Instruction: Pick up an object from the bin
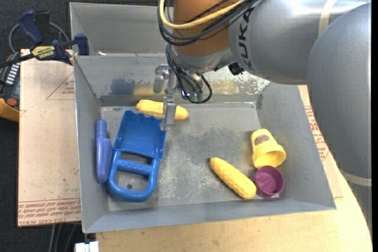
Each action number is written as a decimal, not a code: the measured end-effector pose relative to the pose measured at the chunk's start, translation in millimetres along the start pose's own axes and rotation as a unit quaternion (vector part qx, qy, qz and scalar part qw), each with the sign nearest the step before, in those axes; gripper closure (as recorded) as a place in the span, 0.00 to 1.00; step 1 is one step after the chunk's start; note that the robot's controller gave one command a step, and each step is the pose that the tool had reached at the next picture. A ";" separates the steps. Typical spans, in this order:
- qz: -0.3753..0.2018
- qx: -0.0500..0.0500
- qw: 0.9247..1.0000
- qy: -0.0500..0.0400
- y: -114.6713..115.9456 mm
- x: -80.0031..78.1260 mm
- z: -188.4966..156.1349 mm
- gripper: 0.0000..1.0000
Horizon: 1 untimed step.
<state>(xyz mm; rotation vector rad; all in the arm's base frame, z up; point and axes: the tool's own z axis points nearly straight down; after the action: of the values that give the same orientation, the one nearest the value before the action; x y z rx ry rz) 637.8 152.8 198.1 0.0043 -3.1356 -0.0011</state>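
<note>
My gripper hangs under the orange wrist cover at the bin's back left, one thin metal finger reaching down to the floor. Its tip stands right in front of a yellow corn cob lying along the back wall, and just past the top right corner of a blue plastic scoop-shaped toy. Nothing shows between the fingers.
A purple-blue handle-like piece lies along the left side of the blue toy. At the front right lie a second yellow corn cob, a yellow cup on its side and a purple cup. The arm covers the back right.
</note>
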 end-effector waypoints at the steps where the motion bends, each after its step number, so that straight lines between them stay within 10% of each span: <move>1: 0.001 0.000 1.000 -0.004 -0.8 -1.6 -5.5 0.00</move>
<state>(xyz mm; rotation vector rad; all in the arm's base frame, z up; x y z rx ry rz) 639.4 152.0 203.6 -0.0002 -3.1435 -0.0025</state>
